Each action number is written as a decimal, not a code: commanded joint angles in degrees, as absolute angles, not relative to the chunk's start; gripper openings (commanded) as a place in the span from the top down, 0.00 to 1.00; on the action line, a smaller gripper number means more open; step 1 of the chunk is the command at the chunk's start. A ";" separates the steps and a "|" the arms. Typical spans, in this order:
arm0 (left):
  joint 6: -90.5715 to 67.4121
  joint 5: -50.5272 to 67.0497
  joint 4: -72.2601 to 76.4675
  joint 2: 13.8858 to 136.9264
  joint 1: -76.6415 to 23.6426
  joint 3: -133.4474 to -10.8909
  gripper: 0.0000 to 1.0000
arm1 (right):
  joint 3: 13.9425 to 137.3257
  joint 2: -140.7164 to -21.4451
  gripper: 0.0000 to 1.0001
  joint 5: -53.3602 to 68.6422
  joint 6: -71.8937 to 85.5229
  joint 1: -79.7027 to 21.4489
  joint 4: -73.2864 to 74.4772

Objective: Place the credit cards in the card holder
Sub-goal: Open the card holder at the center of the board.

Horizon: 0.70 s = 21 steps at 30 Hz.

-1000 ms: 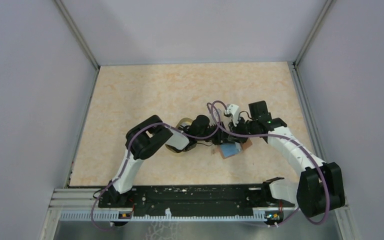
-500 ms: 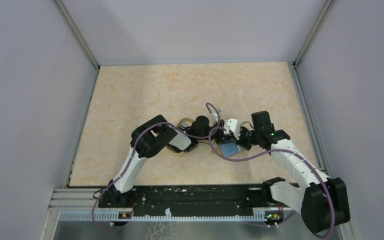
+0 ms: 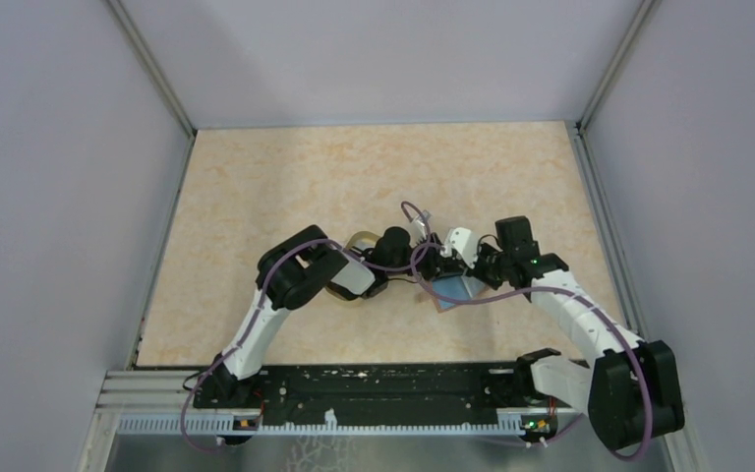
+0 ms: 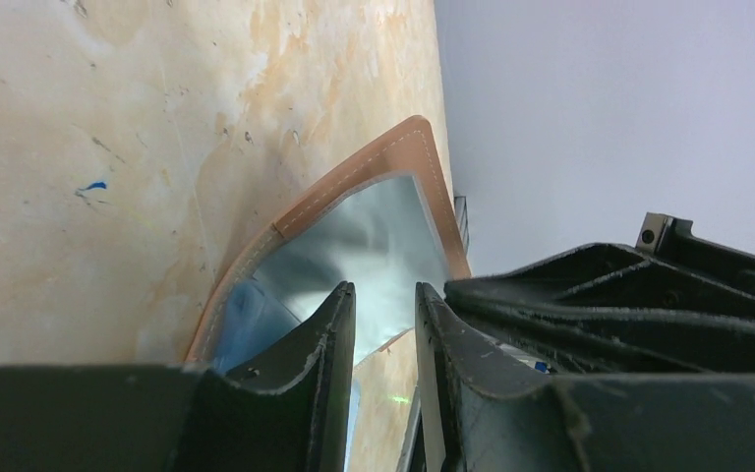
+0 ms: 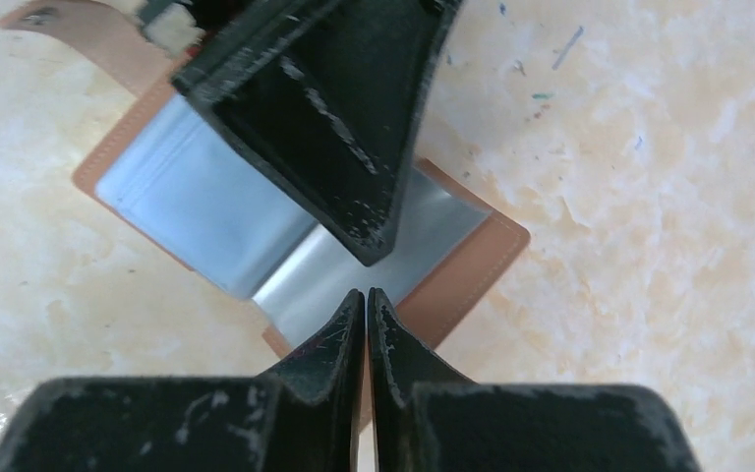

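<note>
The card holder lies open on the table, reddish-brown rim up and light blue inside showing. It also shows in the left wrist view and the right wrist view. My left gripper stands over its left part with its jaws a narrow gap apart and nothing between them. My right gripper is shut, its tips at the holder's near brown edge, and I see nothing between them. The credit cards are not in view.
An oval tan-rimmed dish sits just left of the holder, mostly hidden under my left arm. A purple cable loops over both wrists above the holder. Grey walls close the table on three sides.
My right gripper has come down a little over the holder's right part. My left gripper has barely moved. The holder has turned a little.
</note>
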State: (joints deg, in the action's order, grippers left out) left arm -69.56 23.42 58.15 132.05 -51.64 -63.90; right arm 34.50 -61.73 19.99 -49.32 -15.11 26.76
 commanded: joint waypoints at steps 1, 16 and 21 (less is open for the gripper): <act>-66.90 22.00 56.65 128.56 -51.15 -63.44 0.65 | 35.80 -62.86 0.97 14.90 -45.15 -13.93 22.72; -49.31 18.19 43.34 109.84 -51.16 -53.87 0.66 | 40.21 -67.53 0.93 28.74 -39.23 -10.65 29.07; -37.95 14.05 35.56 96.79 -51.15 -45.83 0.65 | 42.08 -67.28 0.89 36.74 -39.00 -9.21 32.06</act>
State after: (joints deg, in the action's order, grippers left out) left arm -49.84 17.93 43.24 104.90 -51.59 -50.13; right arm 38.44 -67.42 27.70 -40.21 -10.20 29.95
